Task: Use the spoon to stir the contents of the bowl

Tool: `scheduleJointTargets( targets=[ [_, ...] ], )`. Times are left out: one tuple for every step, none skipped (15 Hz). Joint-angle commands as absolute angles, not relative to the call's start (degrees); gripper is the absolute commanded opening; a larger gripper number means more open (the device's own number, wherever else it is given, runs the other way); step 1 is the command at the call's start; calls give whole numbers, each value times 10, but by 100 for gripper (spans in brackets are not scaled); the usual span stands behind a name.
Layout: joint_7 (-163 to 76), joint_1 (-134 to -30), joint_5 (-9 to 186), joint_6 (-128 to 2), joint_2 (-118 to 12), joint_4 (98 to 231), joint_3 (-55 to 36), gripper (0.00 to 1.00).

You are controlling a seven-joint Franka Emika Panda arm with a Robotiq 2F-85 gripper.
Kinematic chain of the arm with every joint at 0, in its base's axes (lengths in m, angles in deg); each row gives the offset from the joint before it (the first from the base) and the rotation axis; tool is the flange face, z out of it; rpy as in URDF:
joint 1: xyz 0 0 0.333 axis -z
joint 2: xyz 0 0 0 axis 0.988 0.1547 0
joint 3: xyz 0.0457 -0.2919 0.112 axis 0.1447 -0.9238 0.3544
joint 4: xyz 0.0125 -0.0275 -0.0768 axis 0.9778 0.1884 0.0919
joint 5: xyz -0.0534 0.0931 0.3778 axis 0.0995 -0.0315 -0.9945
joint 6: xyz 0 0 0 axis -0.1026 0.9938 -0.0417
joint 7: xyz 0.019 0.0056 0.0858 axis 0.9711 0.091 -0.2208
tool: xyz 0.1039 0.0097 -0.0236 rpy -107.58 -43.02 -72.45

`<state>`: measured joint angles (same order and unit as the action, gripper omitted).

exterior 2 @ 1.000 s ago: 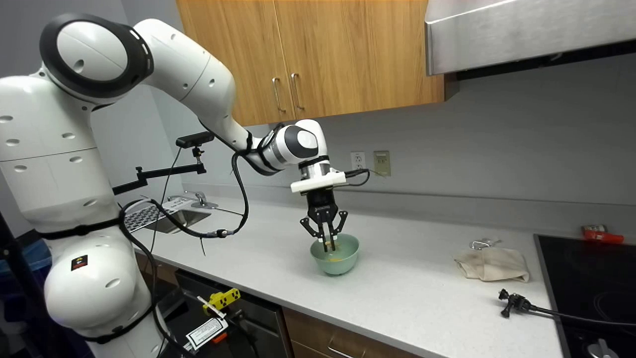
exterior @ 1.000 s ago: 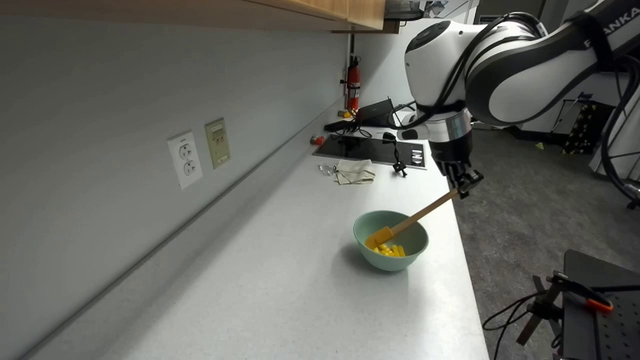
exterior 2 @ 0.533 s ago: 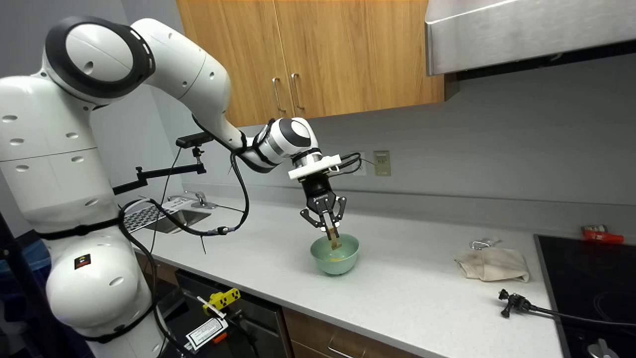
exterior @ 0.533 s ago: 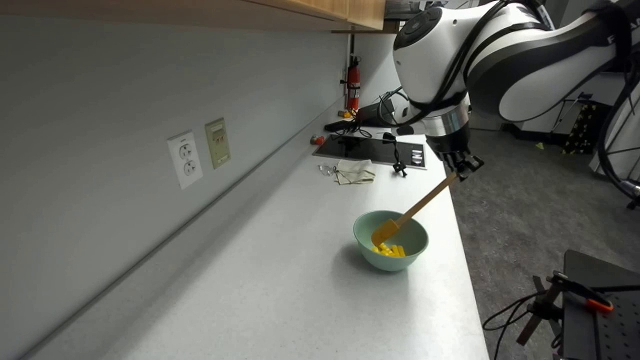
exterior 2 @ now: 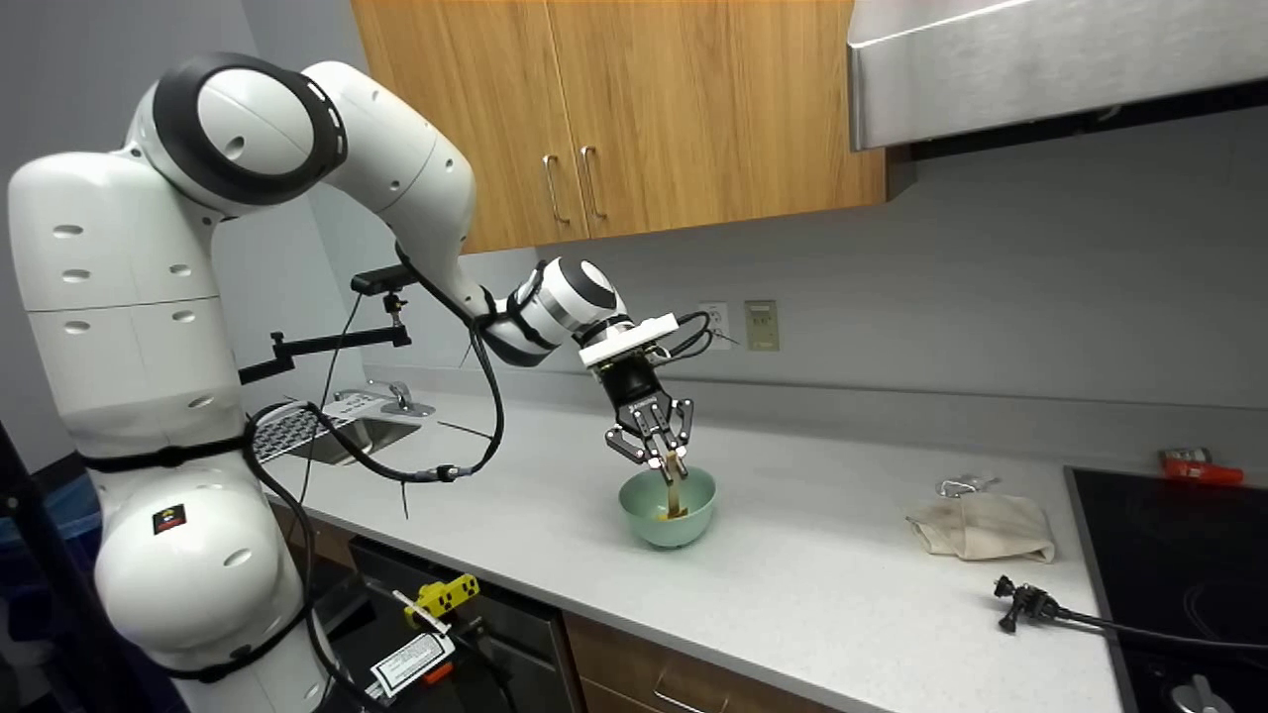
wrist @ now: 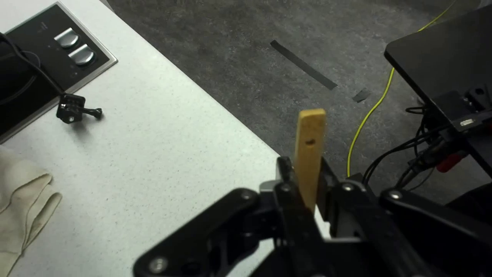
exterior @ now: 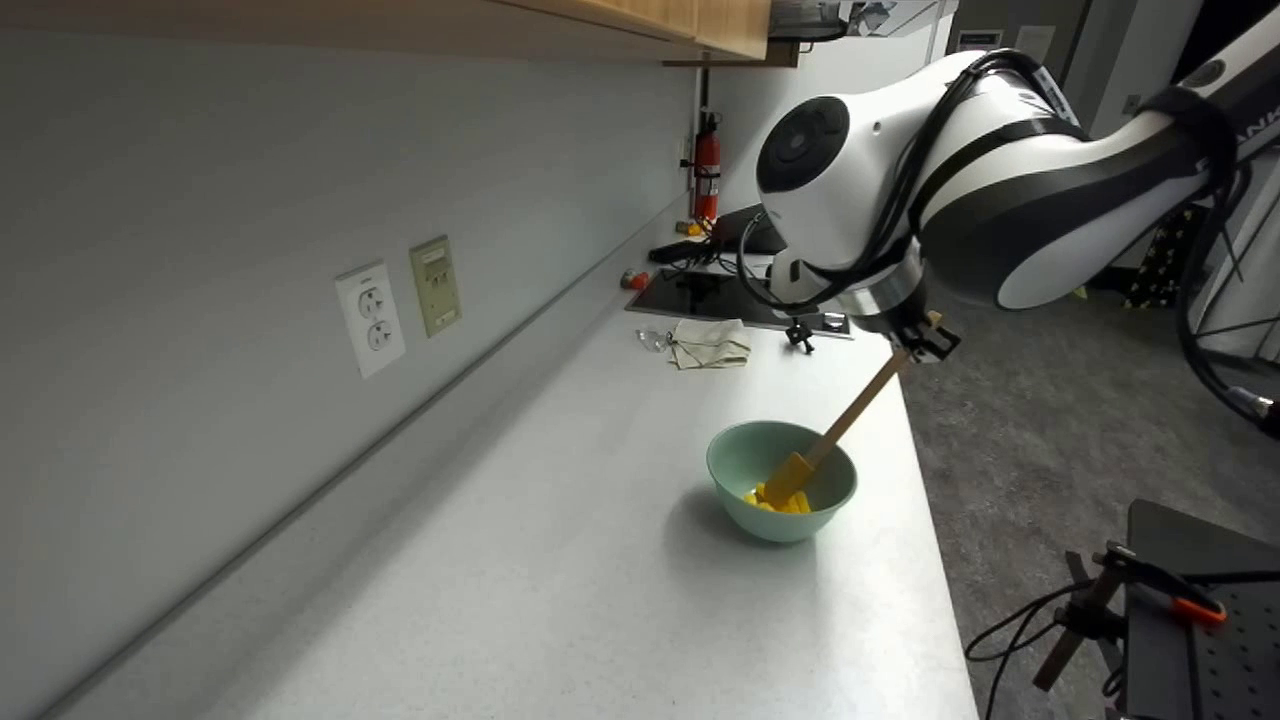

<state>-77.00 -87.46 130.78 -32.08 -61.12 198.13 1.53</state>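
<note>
The light tan wooden spoon (exterior: 858, 405) slants down from my gripper (exterior: 925, 345) into the pale mint-green bowl (exterior: 770, 528). Its yellow-orange head (exterior: 788, 480) touches or covers part of the contents (exterior: 803, 503), small yellow pieces at the bottom of the bowl. My gripper (exterior 2: 666, 465) is just above the bowl (exterior 2: 666, 535) in an exterior view, with the spoon (exterior 2: 675, 495) reaching down inside. In the wrist view the gripper (wrist: 305, 169) is shut on the spoon's handle (wrist: 310, 132), whose holed end sticks up past the fingers. Bowl and contents are out of the wrist view.
A folded beige cloth (exterior 2: 981, 525) lies farther along the counter (exterior 2: 842, 594), near the black cooktop (exterior 2: 1189, 564). A black mount on a cable (exterior 2: 1035, 604) rests beside it. Wooden cabinets (exterior 2: 644, 119) hang overhead. The counter's open edge (wrist: 215, 100) lies close to the gripper.
The gripper rose a little and tilted, then came slightly down. The spoon now stands steeper, its head shifted across the bowl towards the counter's open edge and lower among the pieces. The bowl stayed put.
</note>
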Motion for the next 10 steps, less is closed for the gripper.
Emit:
scheduleJointTargets(
  targets=[
    [-760,-882,1306,-305,-584,1946,23,4],
    [-756,-882,1296,-311,-581,1940,24,4],
    [-753,-881,1287,-315,-578,1935,26,4],
    [-745,-880,1283,-322,-578,1932,27,4],
    [-740,-880,1281,-326,-579,1931,28,4],
    [-731,-882,1293,-328,-585,1933,28,4],
    [-726,-884,1304,-322,-591,1936,29,4],
    [-724,-885,1317,-314,-597,1940,29,4],
    [-725,-887,1325,-304,-604,1944,29,4],
    [-729,-888,1332,-295,-612,1949,29,4]
  ],
)
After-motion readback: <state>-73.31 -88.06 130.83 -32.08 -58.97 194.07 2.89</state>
